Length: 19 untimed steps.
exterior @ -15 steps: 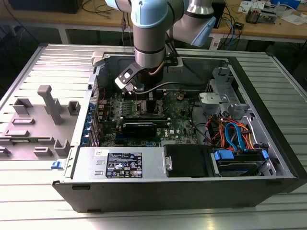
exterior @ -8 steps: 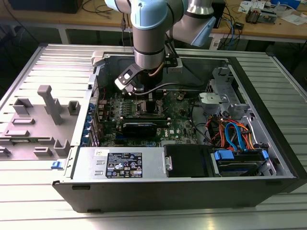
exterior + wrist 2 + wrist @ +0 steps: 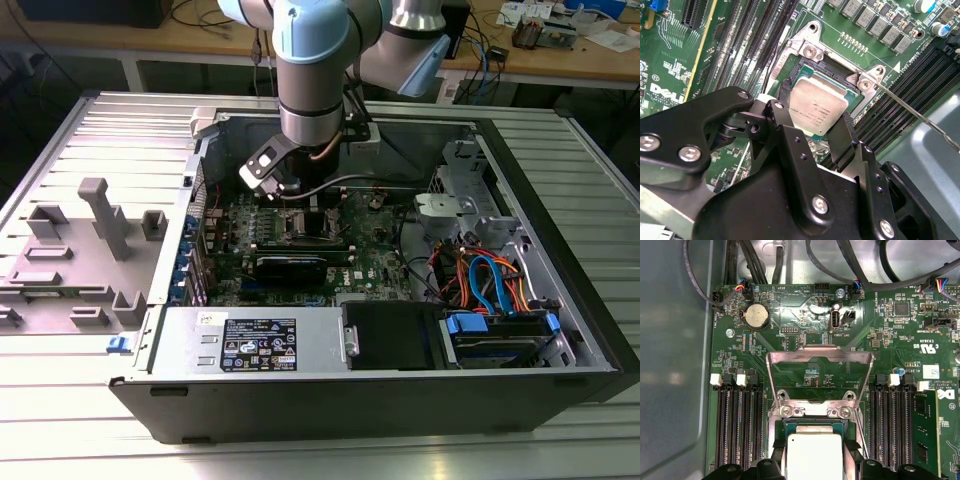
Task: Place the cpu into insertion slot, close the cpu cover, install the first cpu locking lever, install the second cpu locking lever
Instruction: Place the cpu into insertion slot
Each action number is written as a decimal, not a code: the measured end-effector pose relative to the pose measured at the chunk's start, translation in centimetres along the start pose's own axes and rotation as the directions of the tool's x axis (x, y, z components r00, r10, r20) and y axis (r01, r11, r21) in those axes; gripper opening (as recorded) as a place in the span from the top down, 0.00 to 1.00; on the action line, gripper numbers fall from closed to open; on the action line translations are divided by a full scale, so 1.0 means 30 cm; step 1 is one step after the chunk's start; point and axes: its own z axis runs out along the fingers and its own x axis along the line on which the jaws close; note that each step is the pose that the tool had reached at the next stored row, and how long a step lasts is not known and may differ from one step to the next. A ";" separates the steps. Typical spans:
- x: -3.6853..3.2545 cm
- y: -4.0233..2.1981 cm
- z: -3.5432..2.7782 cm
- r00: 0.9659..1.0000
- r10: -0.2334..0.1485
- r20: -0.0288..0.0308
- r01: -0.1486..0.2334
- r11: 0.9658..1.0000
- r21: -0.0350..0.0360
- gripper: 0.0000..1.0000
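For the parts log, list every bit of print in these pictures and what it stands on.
cpu: faint grey print on its metal top, too small to read.
green circuit board: white lettering beside parts and connectors, too small to quote safely.
sticker on the silver box: black-and-white print, too small to read.
So no text is quoted.

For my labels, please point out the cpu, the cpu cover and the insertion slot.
the cpu (image 3: 817, 107), second wrist view, metal top
the cpu cover (image 3: 820, 353), first wrist view, raised crossbar
the insertion slot (image 3: 815, 411), first wrist view, metal rim
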 end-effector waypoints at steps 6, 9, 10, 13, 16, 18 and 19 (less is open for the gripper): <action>0.000 0.000 0.001 1.000 0.000 0.000 0.000 1.000 0.000 0.46; 0.000 0.000 0.000 1.000 0.001 0.001 -0.001 1.000 0.000 0.46; 0.000 0.000 0.000 1.000 0.003 0.002 -0.003 1.000 0.000 0.46; 0.000 0.000 0.000 1.000 0.006 0.002 -0.006 1.000 0.000 0.46; 0.000 0.000 0.002 1.000 0.006 0.002 -0.006 1.000 0.000 0.46; 0.000 0.000 0.005 1.000 0.006 0.002 -0.006 1.000 0.000 0.46; 0.000 0.000 0.005 1.000 0.006 0.002 -0.006 1.000 0.000 0.46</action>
